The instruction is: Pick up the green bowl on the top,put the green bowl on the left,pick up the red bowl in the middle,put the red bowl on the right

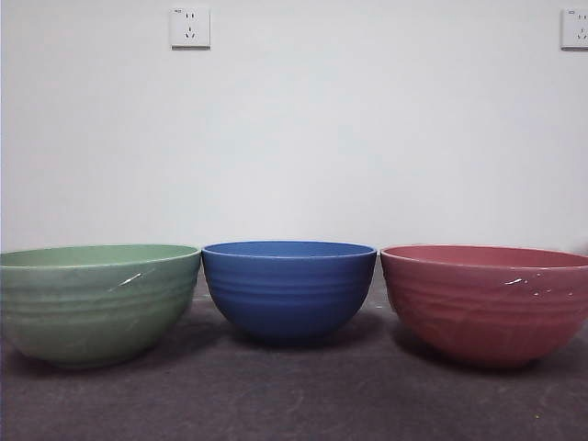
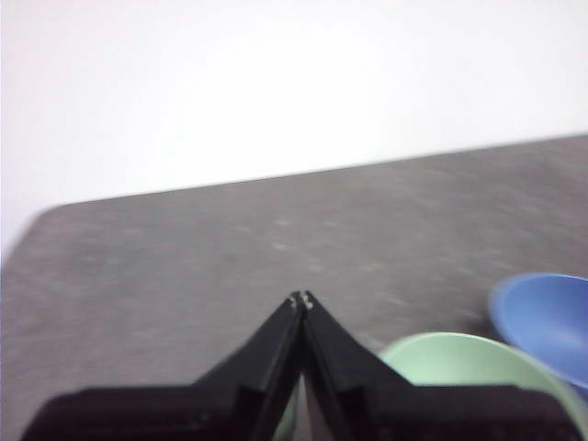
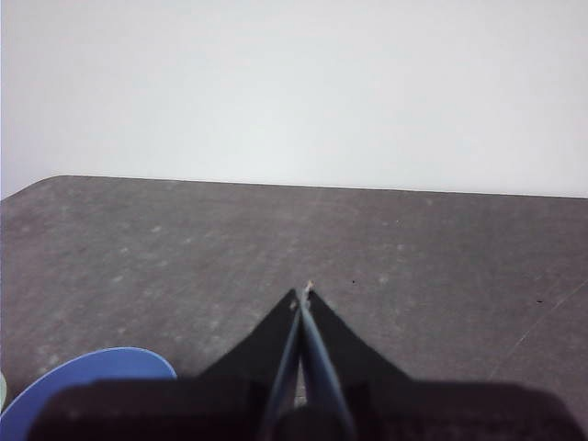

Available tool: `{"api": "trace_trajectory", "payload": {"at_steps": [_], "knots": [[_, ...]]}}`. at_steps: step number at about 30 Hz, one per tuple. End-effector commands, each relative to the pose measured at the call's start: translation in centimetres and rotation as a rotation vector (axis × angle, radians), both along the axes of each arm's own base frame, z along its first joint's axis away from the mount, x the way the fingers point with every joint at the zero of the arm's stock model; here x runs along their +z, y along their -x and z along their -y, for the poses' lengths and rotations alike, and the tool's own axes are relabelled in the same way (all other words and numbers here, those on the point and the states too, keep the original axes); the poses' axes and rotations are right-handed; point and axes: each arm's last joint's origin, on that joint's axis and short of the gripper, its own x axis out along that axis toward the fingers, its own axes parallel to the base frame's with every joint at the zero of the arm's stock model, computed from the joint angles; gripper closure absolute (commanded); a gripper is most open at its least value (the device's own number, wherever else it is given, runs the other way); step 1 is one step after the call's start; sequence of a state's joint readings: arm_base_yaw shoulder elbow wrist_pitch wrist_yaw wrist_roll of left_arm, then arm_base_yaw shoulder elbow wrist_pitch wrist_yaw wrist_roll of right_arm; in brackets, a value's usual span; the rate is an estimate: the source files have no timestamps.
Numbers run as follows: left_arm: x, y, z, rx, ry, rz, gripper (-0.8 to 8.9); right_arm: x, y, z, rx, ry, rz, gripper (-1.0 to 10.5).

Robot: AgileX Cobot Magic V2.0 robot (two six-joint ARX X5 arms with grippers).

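Note:
The green bowl [image 1: 96, 301] stands on the table at the left, with a white scratch near its rim. The red bowl [image 1: 487, 301] stands at the right, with white flecks near its rim. A blue bowl [image 1: 288, 288] stands between them. My left gripper [image 2: 301, 299] is shut and empty, raised above the green bowl [image 2: 459, 363], whose rim shows beside its jaws. My right gripper [image 3: 303, 292] is shut and empty, raised above the table with the blue bowl's rim [image 3: 92, 377] beside it. Neither gripper shows in the front view. The red bowl is out of the wrist views.
The dark grey table [image 1: 294, 404] carries the three bowls side by side, apart from each other. A white wall stands behind, with two sockets [image 1: 189, 28] high up. The blue bowl also shows in the left wrist view [image 2: 547, 317].

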State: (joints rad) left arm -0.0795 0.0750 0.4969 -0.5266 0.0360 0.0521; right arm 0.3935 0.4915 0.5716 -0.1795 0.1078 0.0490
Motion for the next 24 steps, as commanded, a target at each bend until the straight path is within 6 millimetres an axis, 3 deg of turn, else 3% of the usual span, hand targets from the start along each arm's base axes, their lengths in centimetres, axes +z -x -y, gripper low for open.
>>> {"api": "trace_trajectory", "payload": {"at_steps": [1,7,12,18,24], "knots": [[-2.9,-1.2,-0.1,0.04,-0.014,-0.002,8.17,-0.1,0.0,0.0,-0.004,-0.009,-0.002,9.4],[-8.0,-3.4,0.0,0.038,0.01,-0.013,8.17,-0.2,0.0,0.0,-0.004,-0.007,-0.008,9.4],[-10.7,-4.1,0.0,0.049,0.055,-0.06,8.17,-0.3,0.0,0.0,-0.004,-0.002,-0.02,9.4],[-12.1,-4.3,0.0,0.053,0.068,-0.114,8.17,-0.3,0.0,0.0,-0.004,-0.001,-0.022,9.4],[-12.0,-4.3,0.0,0.053,0.069,-0.11,8.17,-0.3,0.0,0.0,-0.004,-0.001,-0.022,9.4]]}}
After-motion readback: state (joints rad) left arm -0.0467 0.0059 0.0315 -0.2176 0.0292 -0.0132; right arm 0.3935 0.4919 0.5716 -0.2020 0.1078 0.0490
